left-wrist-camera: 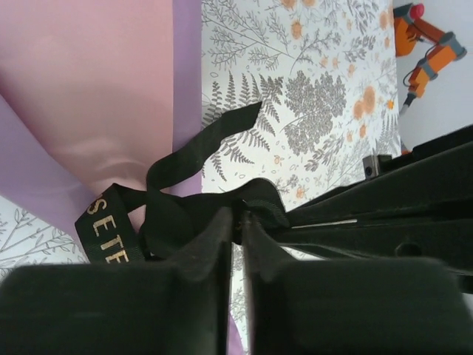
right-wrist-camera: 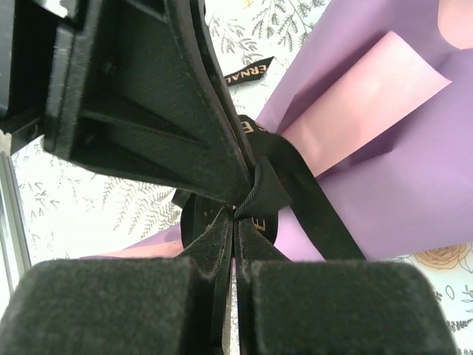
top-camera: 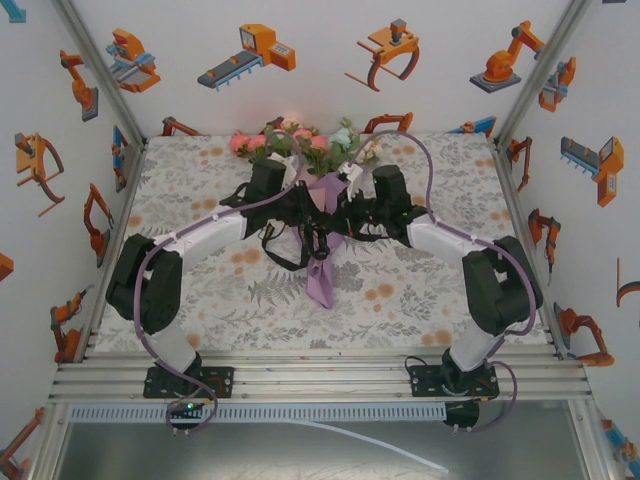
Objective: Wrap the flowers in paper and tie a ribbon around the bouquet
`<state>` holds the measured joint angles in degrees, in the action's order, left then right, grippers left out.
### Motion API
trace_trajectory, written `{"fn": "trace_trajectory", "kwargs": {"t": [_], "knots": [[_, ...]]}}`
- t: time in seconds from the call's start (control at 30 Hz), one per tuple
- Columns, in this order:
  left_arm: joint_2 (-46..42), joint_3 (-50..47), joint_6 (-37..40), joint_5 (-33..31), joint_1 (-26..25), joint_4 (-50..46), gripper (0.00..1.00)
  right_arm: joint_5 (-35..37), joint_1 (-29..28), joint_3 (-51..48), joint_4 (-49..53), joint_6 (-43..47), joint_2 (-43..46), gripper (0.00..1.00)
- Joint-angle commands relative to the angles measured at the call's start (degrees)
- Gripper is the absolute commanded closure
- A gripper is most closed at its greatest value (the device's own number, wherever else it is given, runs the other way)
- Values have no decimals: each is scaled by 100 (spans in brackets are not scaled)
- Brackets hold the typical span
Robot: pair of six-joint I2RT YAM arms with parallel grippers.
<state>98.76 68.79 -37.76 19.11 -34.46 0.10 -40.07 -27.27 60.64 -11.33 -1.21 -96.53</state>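
The bouquet lies mid-table, its flowers pointing to the far edge and its purple paper cone tapering toward me. Pink inner paper and the lilac outer face show in the wrist views. The black ribbon loops around the cone's waist. My left gripper is shut on a fold of the ribbon, which carries gold lettering. My right gripper is shut on another fold of the ribbon. Both grippers meet tip to tip over the cone.
A floral tablecloth covers the table, with white walls on three sides. An aluminium rail runs along the near edge by the arm bases. A purple-grey cable arcs over the right arm.
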Motion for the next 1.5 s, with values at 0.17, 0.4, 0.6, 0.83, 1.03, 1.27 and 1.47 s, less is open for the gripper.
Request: {"fn": "trace_trajectory", "kwargs": {"t": [0.17, 0.4, 0.6, 0.83, 1.03, 1.27, 1.47], "knots": [[-325, -180, -232, -123, 1, 209, 100, 340, -51, 104, -33, 9, 215, 62], [-524, -371, -491, -592, 62, 326, 100, 1227, -66, -618, -123, -725, 978, 42], [-501, -428, -590, -687, 88, 378, 100, 2185, -532, -1536, -912, -1865, 1374, 42], [-505, -434, -636, -738, 88, 350, 100, 2483, -1069, -1536, -1425, -2133, 744, 46], [-559, -463, -672, -796, 97, 359, 100, 2496, -1099, -1480, -1197, -1935, 504, 54], [-619, -487, -655, -854, 123, 385, 100, 2470, -1105, -1606, -1125, -1845, 571, 72], [-766, -588, -549, -1046, 176, 281, 100, 2628, -1105, -1418, -741, -1640, 873, 82]]}}
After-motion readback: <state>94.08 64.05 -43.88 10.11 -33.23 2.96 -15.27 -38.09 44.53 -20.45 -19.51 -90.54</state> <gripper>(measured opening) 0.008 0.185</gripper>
